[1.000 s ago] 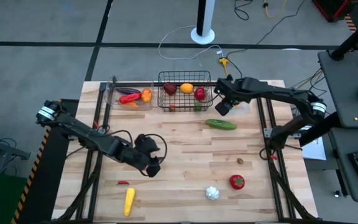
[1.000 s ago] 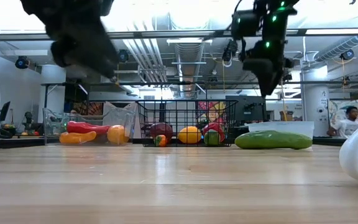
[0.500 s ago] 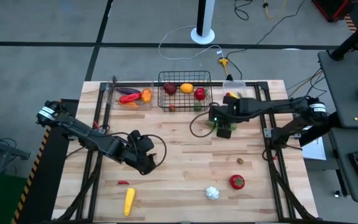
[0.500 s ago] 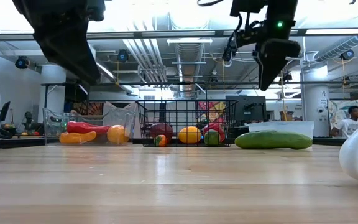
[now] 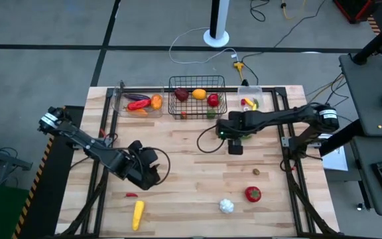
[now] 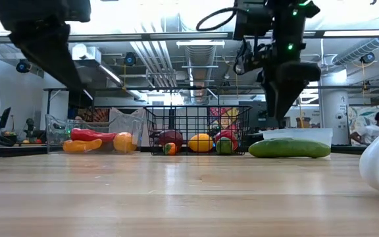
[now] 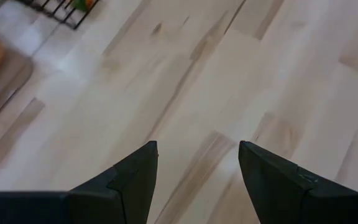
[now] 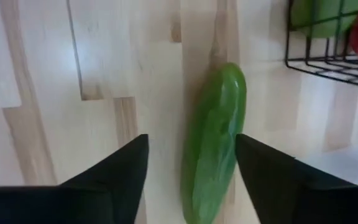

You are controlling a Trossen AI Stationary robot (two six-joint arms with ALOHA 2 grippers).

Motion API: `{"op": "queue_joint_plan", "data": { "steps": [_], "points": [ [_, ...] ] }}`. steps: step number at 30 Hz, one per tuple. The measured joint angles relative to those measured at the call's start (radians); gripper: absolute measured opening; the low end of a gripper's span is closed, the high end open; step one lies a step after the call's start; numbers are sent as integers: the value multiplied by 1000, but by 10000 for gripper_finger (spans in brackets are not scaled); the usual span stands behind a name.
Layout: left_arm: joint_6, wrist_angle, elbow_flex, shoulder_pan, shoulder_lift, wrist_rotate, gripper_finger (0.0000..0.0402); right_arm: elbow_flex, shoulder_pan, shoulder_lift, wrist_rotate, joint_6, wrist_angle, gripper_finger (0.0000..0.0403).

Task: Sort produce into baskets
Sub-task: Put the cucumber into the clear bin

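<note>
Green cucumber (image 8: 213, 140) lying between right gripper (image 8: 191, 168) fingers, seemingly untouched

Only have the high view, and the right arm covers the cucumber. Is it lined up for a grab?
Observer: The right wrist view shows the cucumber lying between the open fingers of the right gripper, nearer one finger than the other.
Operator: Touching it?
Observer: Not that I can see. In the low view the cucumber lies flat on the table, and the gripper's tip looks to be above it.
Operator: Left arm holding anything?
Observer: No. The left wrist view shows the left gripper open, with only bare wood between its fingers.
</note>
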Motion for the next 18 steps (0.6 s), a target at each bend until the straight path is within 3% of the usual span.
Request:
{"op": "queue_joint_plan", "data": {
  "steps": [8,18],
  "points": [
    [-62,-51,0,-48,-20,-15,207,-10,-42,61,1,-9,19,283],
    [-86,-51,0,-65,-40,-87,207,-91,-117,81,3,-42,128,295]
  ]
}}
